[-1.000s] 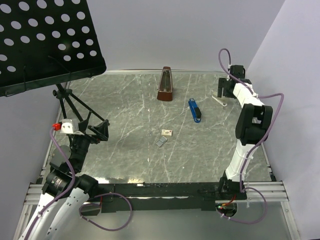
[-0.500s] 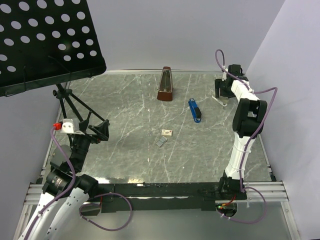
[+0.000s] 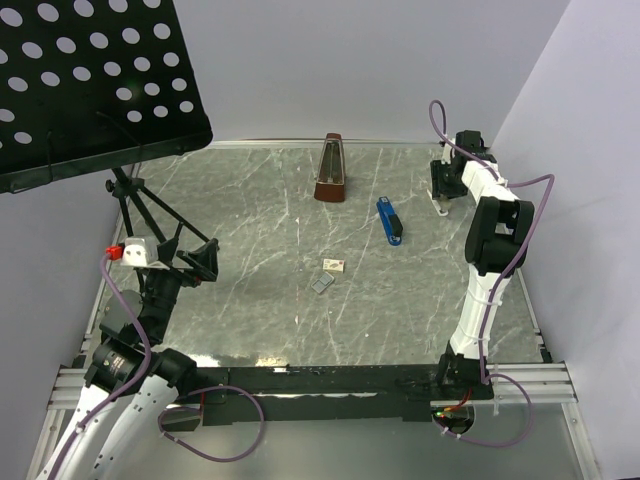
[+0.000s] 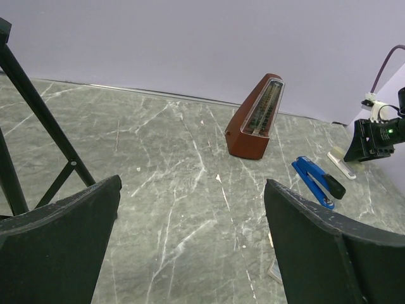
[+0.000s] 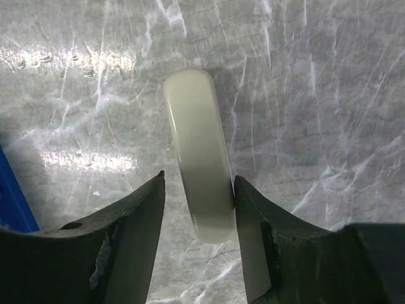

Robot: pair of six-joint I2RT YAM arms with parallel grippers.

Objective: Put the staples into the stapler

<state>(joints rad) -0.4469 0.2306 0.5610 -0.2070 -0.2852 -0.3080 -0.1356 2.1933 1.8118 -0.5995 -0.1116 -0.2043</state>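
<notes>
Near edge, left side: left hand (image 4: 193, 190) spread to its widest, empty, held high above the tabletop (image 3: 250, 320) beside the legs of the music stand (image 3: 150, 215), aimed toward the far wall. Idle, by the look of it.

Middle of the tabletop: the staples (image 3: 334, 265) lying flat, with a silvery-grey strip (image 3: 321, 285) just beside the box on its near side. Untouched, well apart from both hands. Further back, right of centre: blue stapler (image 3: 390, 220) lying alone. Behind it, metronome (image 3: 330, 170) upright.

Far right corner: right hand (image 5: 199, 180) settled over the white stapler (image 5: 193, 126), narrowed within the last second from wide to roughly half. Now straddling one end of it, one finger touching its side, a sliver of gap at the other. Not a grip yet, though probably about to become one. Judged meaning for the task: stapler being fetched first, staples to follow, loading not begun.

Right arm stretched up along the right edge, straighter than a second ago, wrist bent over, fingers pointing down at the tabletop.
</notes>
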